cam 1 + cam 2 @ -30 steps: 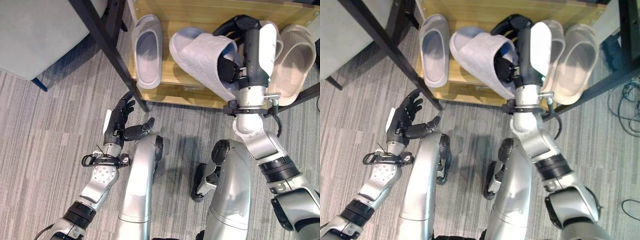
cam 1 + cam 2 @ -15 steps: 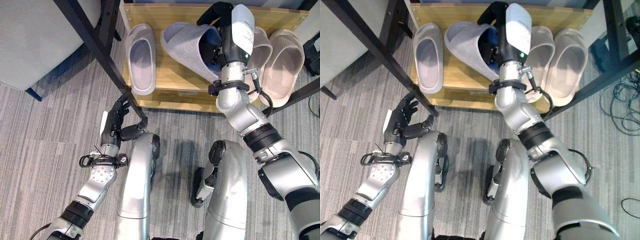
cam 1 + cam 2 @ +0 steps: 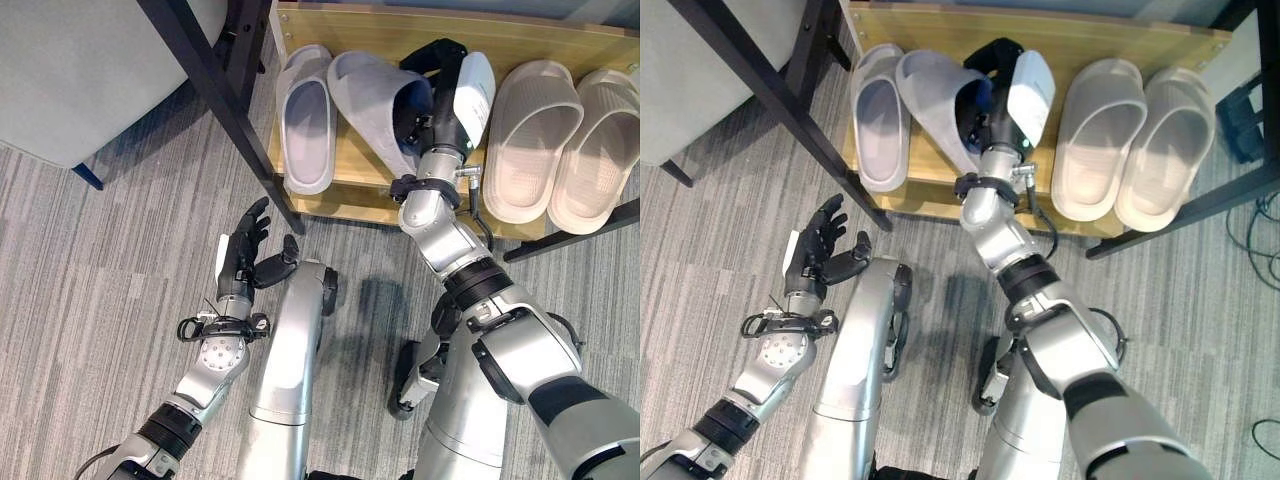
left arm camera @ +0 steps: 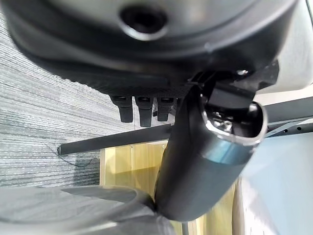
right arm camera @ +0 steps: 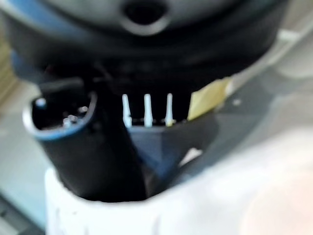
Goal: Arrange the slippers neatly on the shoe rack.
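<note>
Low wooden shoe rack (image 3: 345, 195), black-framed; two beige foam slippers (image 3: 528, 140) well right of the fingers; pale grey slipper (image 3: 375, 105) tilted in right hand (image 3: 440, 90), fingers curled round its strap, beside its flat grey mate (image 3: 307, 120); left hand (image 3: 240, 262) idle, fingers straight. Risk: releasing while tilted leaves it lying askew on the mate.

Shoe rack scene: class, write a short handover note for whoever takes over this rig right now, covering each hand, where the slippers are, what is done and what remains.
Right hand: shut on the pale grey textured foam slipper, held tilted over the wooden shoe rack shelf.
Left hand: open, idle over the grey striped carpet, holding nothing.
Done: its matching grey slipper lies flat at the shelf's left end; two beige slippers lie side by side on the right.
Left: lay the held slipper flat beside its mate, then release.
</note>
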{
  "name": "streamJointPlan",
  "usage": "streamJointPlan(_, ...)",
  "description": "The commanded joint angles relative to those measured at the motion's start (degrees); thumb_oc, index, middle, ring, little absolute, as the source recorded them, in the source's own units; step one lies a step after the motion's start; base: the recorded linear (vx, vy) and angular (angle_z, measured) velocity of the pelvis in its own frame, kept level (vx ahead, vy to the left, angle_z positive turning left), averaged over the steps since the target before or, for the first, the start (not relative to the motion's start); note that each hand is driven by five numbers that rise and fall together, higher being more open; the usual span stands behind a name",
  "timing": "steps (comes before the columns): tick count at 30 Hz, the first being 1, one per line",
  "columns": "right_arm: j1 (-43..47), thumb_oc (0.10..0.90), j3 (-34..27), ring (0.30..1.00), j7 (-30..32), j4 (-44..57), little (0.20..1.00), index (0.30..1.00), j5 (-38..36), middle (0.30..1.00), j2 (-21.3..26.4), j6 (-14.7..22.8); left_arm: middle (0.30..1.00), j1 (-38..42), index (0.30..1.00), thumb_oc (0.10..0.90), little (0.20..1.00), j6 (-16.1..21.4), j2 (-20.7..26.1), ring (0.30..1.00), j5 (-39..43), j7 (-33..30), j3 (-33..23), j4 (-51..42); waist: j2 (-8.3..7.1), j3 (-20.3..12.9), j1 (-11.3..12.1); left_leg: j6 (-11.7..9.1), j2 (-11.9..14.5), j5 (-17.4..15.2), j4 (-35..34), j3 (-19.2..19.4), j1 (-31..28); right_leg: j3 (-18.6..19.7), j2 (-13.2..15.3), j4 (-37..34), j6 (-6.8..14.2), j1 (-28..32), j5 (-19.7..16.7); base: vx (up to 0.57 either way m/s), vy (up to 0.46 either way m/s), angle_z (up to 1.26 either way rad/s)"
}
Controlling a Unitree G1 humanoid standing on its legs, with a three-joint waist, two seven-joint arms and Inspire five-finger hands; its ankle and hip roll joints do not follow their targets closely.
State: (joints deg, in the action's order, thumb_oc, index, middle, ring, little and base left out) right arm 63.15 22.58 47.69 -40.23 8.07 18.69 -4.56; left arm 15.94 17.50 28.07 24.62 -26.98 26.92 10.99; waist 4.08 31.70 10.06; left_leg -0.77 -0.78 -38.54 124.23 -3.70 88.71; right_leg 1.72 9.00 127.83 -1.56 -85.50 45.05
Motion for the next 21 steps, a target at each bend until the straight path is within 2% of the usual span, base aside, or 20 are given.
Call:
streamJointPlan(1,5.59,0.4,-1.01,0.3,5.33,6.82,0.3,0.3,2.28,0.3,1.66,2.96,0.9,-4.47,0.9,0.8,0.9,2.25,0.45,0.9,-3.07,-0.36,4.84,-4.16,-0.1,-1.91,1.34,1.01,-3.41,-5.24,-0.15,-0.12,1.24,-2.31,1.91,4.64,-3.61,0.42,-3.77,0.0,0.0,0.0)
streamJointPlan(8,3.95,0.4,-2.13,0.3,5.92,9.16,0.3,0.3,3.46,0.3,2.62,2.96,0.9,-4.95,0.9,0.8,0.9,2.23,0.39,0.9,-3.08,-0.06,4.81,-3.79,-0.4,-1.91,1.17,1.0,-3.45,-5.53,0.39,-0.25,1.24,-2.0,1.9,4.87,-3.75,0.39,-3.68,0.0,0.0,0.0)
streamJointPlan(9,4.06,0.8,-1.56,0.9,5.05,8.52,0.9,0.9,3.33,0.9,2.99,3.16,0.9,-4.88,0.9,0.8,0.9,2.01,0.19,0.9,-2.96,0.22,4.95,-3.37,-0.61,-1.91,1.18,0.96,-3.32,-5.71,0.97,-0.4,1.24,-1.74,1.7,5.14,-3.76,0.21,-3.83,0.01,0.032,0.0)
streamJointPlan(21,6.17,0.8,2.83,0.9,0.09,6.61,0.9,0.9,1.05,0.9,4.09,5.27,0.9,-4.85,0.9,0.8,0.9,1.5,0.03,0.9,-1.85,1.03,3.95,-2.27,-1.1,-1.91,1.19,0.31,-3.51,-5.4,1.45,0.03,1.24,-1.4,2.41,5.87,-4.08,0.41,-3.79,0.0,0.005,-0.01)
